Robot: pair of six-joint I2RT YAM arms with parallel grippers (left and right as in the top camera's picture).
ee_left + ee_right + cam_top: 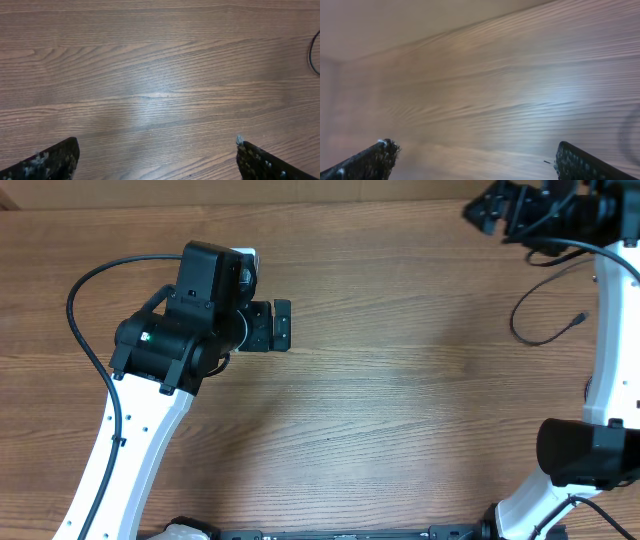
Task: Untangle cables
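Left gripper [157, 165] and right gripper [480, 162] both have fingers [55, 160] spread wide (wood table [150, 75] shows between); a thin cable [515, 323] curls at the upper right of the overhead frame.

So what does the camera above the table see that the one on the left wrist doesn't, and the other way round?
Only the overhead view shows the white-and-black left arm and right arm, and the thin black cable's open loop ending in a small plug. Only the left wrist view shows the left gripper's dark fingertips close up, wide apart, nothing between them. Both show the brown wood-grain table; a black arc at the wrist view's right edge is probably that same cable.
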